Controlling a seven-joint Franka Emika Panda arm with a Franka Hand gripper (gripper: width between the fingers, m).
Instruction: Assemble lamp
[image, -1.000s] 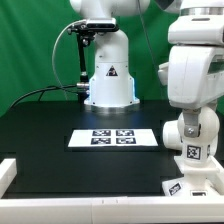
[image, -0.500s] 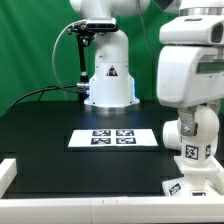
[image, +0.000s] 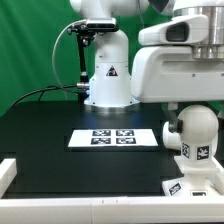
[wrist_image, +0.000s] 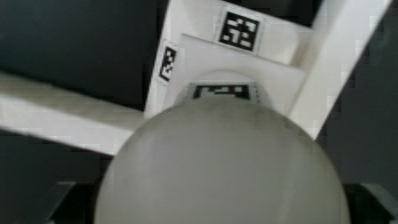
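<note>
The round white lamp bulb (image: 192, 133) with a tag stands upright on the white lamp base (image: 196, 189) at the exterior view's right front. The arm's big white hand (image: 178, 68) hangs right over it and partly hides the fingers there. In the wrist view the bulb (wrist_image: 214, 165) fills the space between the two dark fingers (wrist_image: 68, 203) of my gripper (wrist_image: 217, 205), which is shut on it. Beyond it lies the tagged base (wrist_image: 240, 60). The lamp shade lies behind the bulb in the exterior view.
The marker board (image: 113, 138) lies in the middle of the black table. The robot's pedestal (image: 108, 80) and a black cable stand at the back against a green backdrop. A white rim (image: 60, 192) runs along the table's front edge.
The hand has turned over the bulb, and its white body has swung toward the exterior view's left. The bulb has stayed in place on the base.
</note>
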